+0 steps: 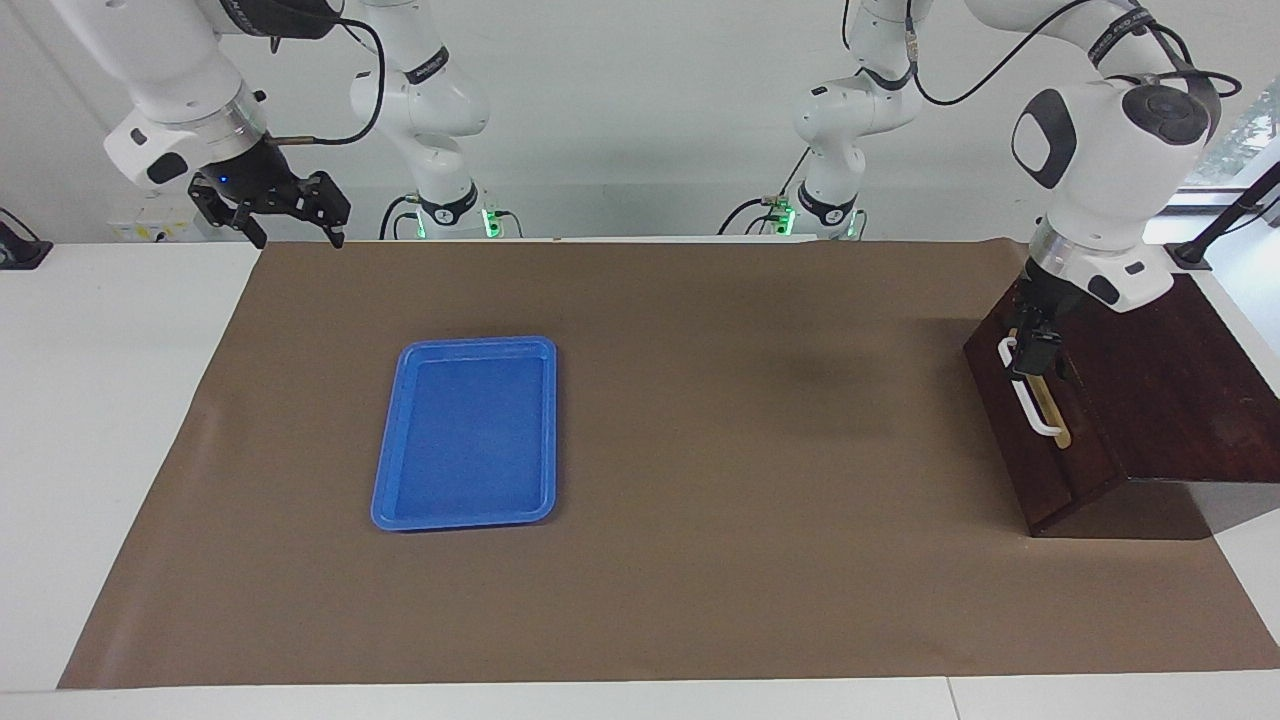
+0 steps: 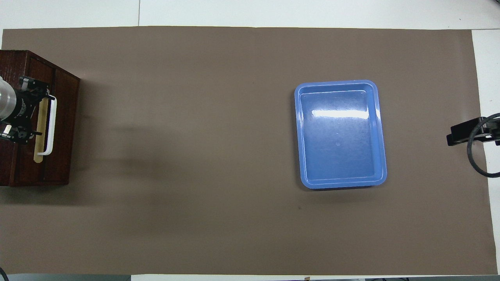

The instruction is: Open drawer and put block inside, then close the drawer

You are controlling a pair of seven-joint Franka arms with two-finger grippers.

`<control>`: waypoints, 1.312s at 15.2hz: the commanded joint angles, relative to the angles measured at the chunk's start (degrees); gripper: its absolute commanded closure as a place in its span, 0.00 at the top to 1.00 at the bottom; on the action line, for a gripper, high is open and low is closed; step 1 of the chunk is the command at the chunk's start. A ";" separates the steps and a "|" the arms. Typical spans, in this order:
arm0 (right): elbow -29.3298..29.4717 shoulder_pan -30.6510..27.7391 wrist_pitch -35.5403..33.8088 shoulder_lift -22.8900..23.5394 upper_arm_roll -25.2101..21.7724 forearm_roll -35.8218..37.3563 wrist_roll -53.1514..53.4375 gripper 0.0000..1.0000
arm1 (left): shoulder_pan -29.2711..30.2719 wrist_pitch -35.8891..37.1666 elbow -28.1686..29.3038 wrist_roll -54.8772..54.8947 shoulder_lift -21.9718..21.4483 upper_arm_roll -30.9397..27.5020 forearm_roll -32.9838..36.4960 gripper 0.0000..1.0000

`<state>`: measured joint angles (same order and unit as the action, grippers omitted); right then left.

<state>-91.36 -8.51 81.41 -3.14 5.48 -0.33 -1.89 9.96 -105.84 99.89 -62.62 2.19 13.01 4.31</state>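
Facing view first: the drawer sits pushed flush into its dark wooden box at the left arm's end of the table, roughly three o'clock in this view, with no pale interior showing. Its white bar handle lies along the brass strip on the sloping front. Right over the robot-side end of that handle hangs the left gripper, pointing down from its white wrist; its dark fingers sit at the handle's end, and from here I cannot tell whether they touch it. Its jaws stand as wide as they go, and nothing is seen clamped between them. Overhead view puts the same gripper at nine o'clock, its body straddling the strip beside the handle. No block in sight anywhere, neither on the brown mat nor in the blue tray, which lies bare at about nine o'clock of the facing view. Up at ten o'clock, the right gripper waits above the mat's corner, jaws spread wide, holding nothing.
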 commanded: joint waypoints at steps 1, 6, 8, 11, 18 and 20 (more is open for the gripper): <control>-0.49 -0.72 -0.03 -0.55 0.32 -0.90 0.66 1.00 | -1.96 5.63 -3.90 8.27 0.01 -0.62 -1.68 1.00; -0.58 -0.90 -0.03 -0.81 0.32 -0.90 0.66 1.00 | -1.61 13.63 -9.00 23.03 -0.08 -0.53 -5.63 1.00; -0.58 -0.63 -0.03 -0.81 0.32 -0.90 0.66 1.00 | -1.61 14.96 -8.92 31.20 -1.21 -0.71 -5.81 1.00; -0.58 -0.63 -0.03 -0.81 0.32 -0.90 0.66 1.00 | -1.43 17.33 -8.74 43.41 -2.97 -1.15 -6.07 1.00; -0.58 -0.63 -0.03 -0.81 0.32 -0.90 0.66 1.00 | -1.95 19.28 -8.13 55.00 -4.47 -1.15 -6.16 1.00; -0.58 -0.63 -0.03 -0.81 0.32 -0.90 0.66 1.00 | -2.74 18.57 -7.78 51.72 -4.82 -0.71 -5.81 1.00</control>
<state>-91.36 -8.60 81.39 -3.22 5.44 -0.33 -1.89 8.32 -86.96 91.07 -8.56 -1.13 12.44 -0.88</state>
